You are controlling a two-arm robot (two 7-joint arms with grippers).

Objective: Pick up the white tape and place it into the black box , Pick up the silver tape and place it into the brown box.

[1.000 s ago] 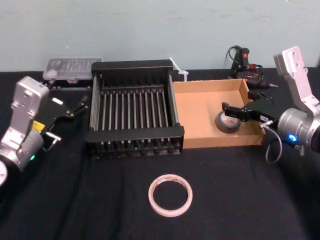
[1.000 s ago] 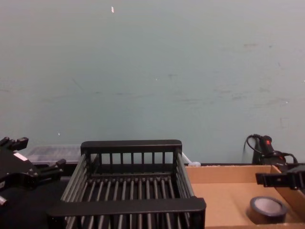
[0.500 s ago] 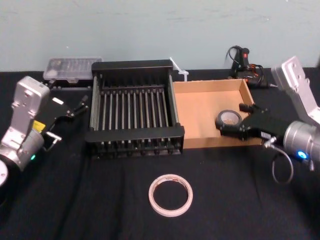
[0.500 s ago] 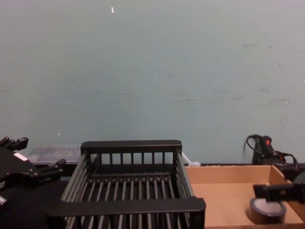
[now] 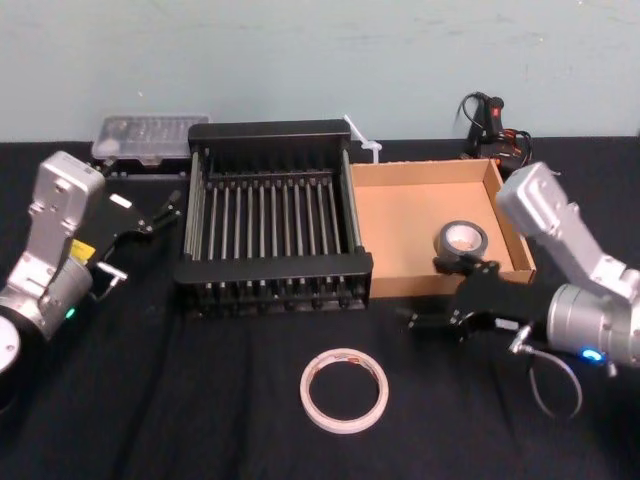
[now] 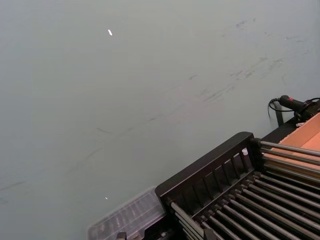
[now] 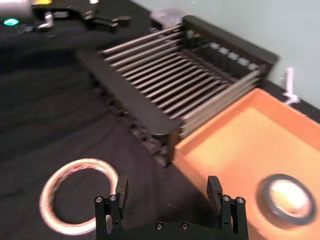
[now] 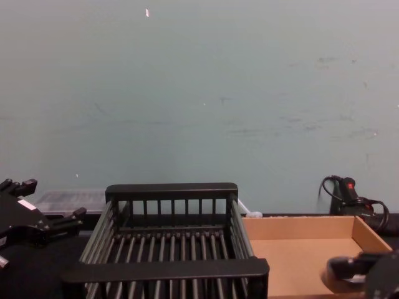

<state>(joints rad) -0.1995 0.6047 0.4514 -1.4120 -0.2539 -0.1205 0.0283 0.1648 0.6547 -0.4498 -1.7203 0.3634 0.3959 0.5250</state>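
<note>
Since silver tape (image 5: 461,239) lies in brown box (image 5: 398,212), white tape (image 5: 344,389) is judged next. Right end effector (image 5: 426,292), open, must drop onto it nearby; left end effector (image 5: 143,235) parked, open.

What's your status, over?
Right gripper open, empty, over table before brown box. Silver tape inside brown box. White tape on table, unobstructed. Left gripper parked open beside black box.
</note>
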